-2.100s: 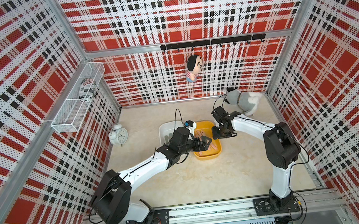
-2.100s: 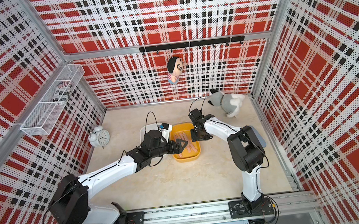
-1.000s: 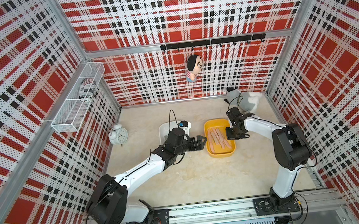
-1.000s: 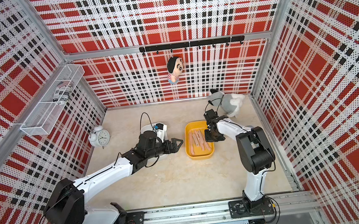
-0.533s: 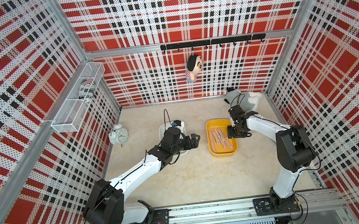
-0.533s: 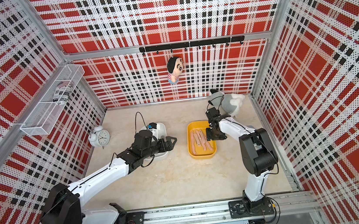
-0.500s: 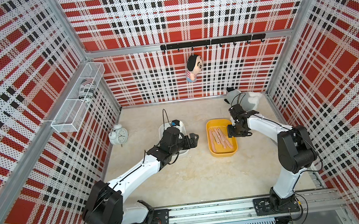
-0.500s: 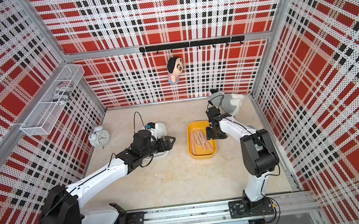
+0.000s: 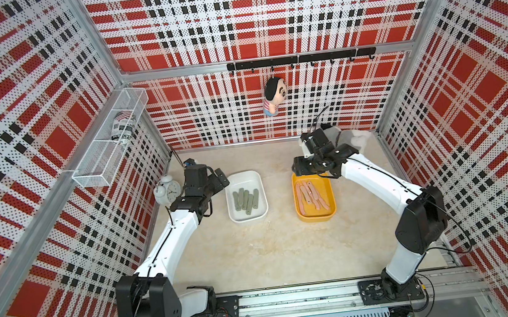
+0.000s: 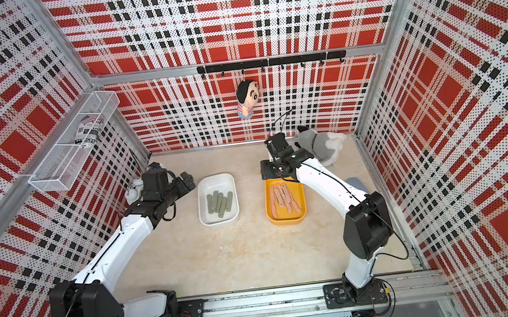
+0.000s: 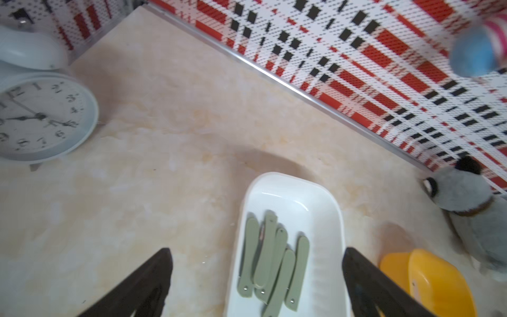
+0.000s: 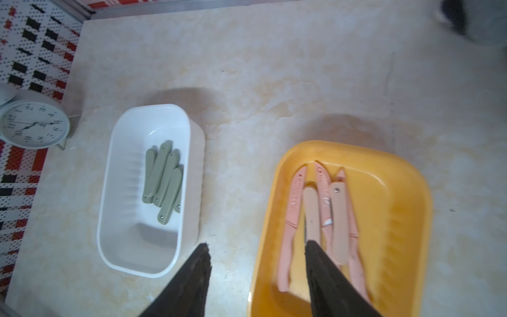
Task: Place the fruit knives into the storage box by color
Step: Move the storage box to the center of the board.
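Hour numerals 1 to 12 on the alarm clock [image 12: 34, 125] face; lettering on a pink fruit knife [image 12: 293, 208] illegible.

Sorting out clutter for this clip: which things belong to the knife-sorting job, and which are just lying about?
Job: green fruit knives, white storage box, pink fruit knives, yellow storage box.
Lying about: alarm clock, grey plush animal, hanging doll, wire wall basket.

Looks down on green knives [image 12: 164, 181] in white box [image 12: 118, 219]; pink knives [image 12: 318, 219] in yellow box [image 12: 397, 219]; right gripper [image 12: 257, 245] parted, empty.
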`<control>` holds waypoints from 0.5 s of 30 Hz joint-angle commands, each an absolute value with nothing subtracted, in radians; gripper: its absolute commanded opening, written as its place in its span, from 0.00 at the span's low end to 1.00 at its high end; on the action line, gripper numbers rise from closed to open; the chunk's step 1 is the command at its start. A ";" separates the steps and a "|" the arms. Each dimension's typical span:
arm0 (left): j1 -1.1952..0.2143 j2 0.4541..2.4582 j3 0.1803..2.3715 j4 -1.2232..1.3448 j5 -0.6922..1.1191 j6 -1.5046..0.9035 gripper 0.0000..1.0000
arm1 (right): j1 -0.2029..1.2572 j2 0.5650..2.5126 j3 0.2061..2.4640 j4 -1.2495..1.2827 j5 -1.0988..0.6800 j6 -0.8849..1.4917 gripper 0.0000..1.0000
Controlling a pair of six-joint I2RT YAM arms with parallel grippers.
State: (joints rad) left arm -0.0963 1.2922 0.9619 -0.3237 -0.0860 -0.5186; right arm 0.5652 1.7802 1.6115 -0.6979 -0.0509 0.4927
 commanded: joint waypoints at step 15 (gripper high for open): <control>-0.086 1.624 0.940 -0.101 0.114 -0.550 0.99 | 0.710 2.089 1.706 -0.579 -0.219 0.580 0.57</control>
